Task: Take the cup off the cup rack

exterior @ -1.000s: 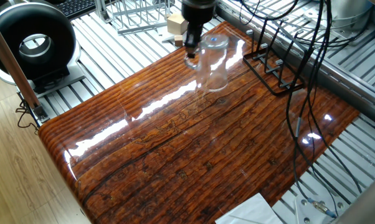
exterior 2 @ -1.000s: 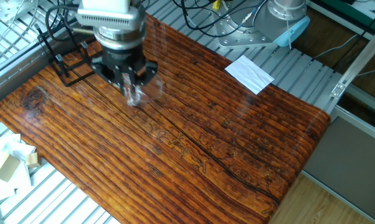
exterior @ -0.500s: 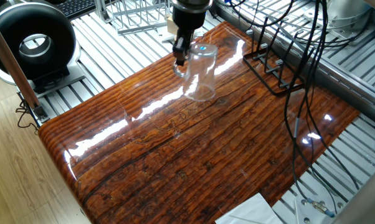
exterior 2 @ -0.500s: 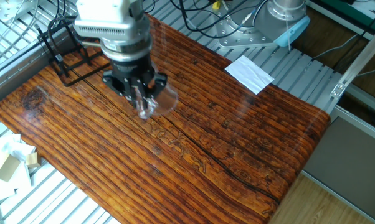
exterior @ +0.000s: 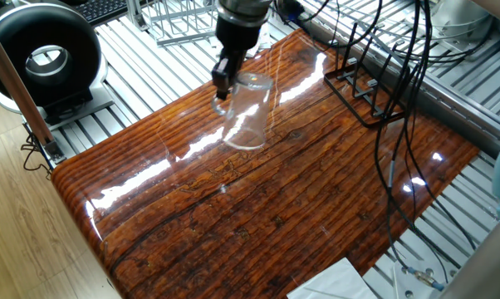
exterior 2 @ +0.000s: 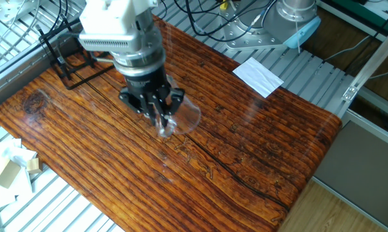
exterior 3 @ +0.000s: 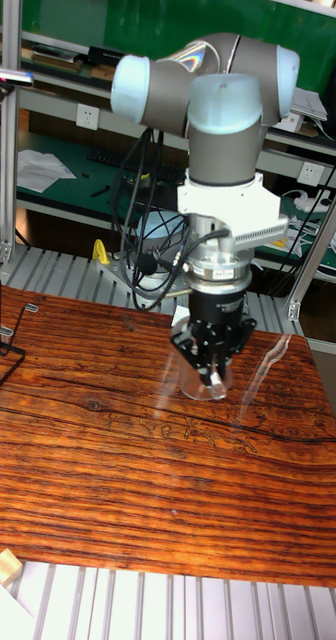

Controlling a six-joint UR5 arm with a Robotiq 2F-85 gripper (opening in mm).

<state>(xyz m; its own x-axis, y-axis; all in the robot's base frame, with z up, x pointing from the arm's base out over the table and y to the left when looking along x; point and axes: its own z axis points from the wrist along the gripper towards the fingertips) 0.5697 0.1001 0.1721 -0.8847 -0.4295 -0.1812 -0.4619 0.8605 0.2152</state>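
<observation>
The cup (exterior: 250, 116) is a clear glass mug held in the air just over the wooden table (exterior: 258, 208), well away from the cup rack (exterior: 362, 93). My gripper (exterior: 223, 85) is shut on the cup's handle. From the other fixed view the gripper (exterior 2: 160, 121) points down with the cup (exterior 2: 184, 116) beside its fingers, and the black wire rack (exterior 2: 68, 59) stands bare at the far corner. In the tall view the gripper (exterior 3: 214, 373) holds the cup (exterior 3: 193, 378) close above the table. Only a part of the rack (exterior 3: 0, 335) shows at the left edge.
Black cables (exterior: 404, 91) hang over the rack side of the table. A silver wire frame (exterior: 183, 21) and a round black device (exterior: 46, 51) sit off the table. Wood blocks (exterior 2: 10, 171) and white paper (exterior 2: 258, 75) lie beside it.
My gripper has carried the cup away from the rack toward the middle of the table, and it stays shut on the cup.
</observation>
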